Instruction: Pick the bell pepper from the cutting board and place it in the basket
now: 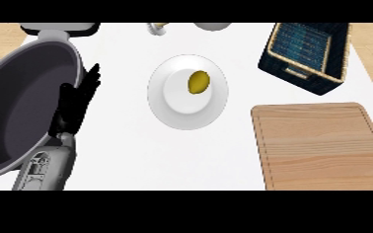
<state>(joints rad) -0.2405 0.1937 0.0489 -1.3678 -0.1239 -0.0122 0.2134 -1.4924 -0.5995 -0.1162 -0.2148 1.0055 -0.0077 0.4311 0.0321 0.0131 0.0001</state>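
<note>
The wooden cutting board [317,145] lies at the lower right with nothing on it. No bell pepper shows anywhere. The dark woven basket [271,49] with a tan rim stands tilted at the upper right, and its inside shows only dark slats. A small yellow-olive oval thing [198,81] rests on a white plate [164,109] at the centre. My left hand [76,101] is at the left edge beside the pan, open with straight fingers pointing up and holding nothing. My right hand is out of view.
A large dark pan [29,103] with a grey rim fills the left side, its handle toward the top. At the far edge sit a small white and tan item [159,27] and a white rounded object [212,26]. The counter top is white.
</note>
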